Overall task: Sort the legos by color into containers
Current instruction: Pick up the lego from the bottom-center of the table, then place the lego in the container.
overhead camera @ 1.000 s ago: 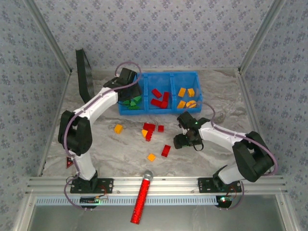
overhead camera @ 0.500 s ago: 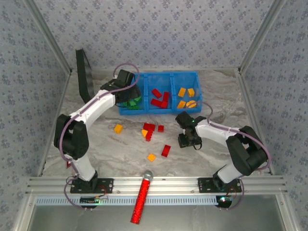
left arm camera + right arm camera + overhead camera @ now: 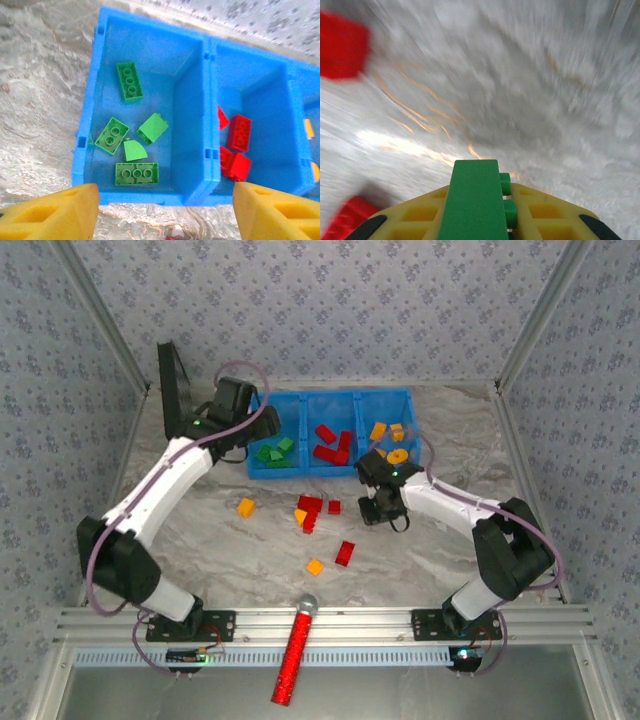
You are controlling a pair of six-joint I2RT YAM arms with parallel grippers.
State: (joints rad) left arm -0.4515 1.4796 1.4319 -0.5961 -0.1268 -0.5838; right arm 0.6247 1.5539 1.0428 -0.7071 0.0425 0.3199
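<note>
Right end effector (image 3: 479,220) is clamped on a smooth green lego (image 3: 470,192) with round studs facing sideways.

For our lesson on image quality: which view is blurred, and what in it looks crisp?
Right wrist view: the table and red bricks smear with motion blur; the gripped green brick looks crisp. Left wrist view: sharp, studs on the green bricks clear. Top view: sharp, evenly lit.
</note>
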